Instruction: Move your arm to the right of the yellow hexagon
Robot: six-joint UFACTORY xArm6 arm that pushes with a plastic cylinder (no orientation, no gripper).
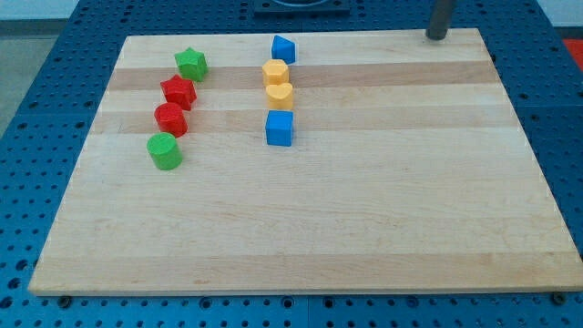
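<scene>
Approach step: my tip point(437, 36) stands at the tabletop point(364, 210) top-right edge, well apart from the yellow hexagon point(276, 72). No jaws fitted; nothing held. Next: travel left, stopping beside its right face.

Showing pale striped wood board point(364, 210), blue perforated table point(46, 109); two green, two red, two yellow, two blue blocks; dark grey rod point(440, 20).

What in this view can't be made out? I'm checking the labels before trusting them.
- Rod: my tip shows at the view's top right, far right of the blocks; the view's top edge cuts off the rod above.
- Upper yellow block and lower yellow block: too small to tell which is the hexagon.
- Whether they touch: unclear.
</scene>
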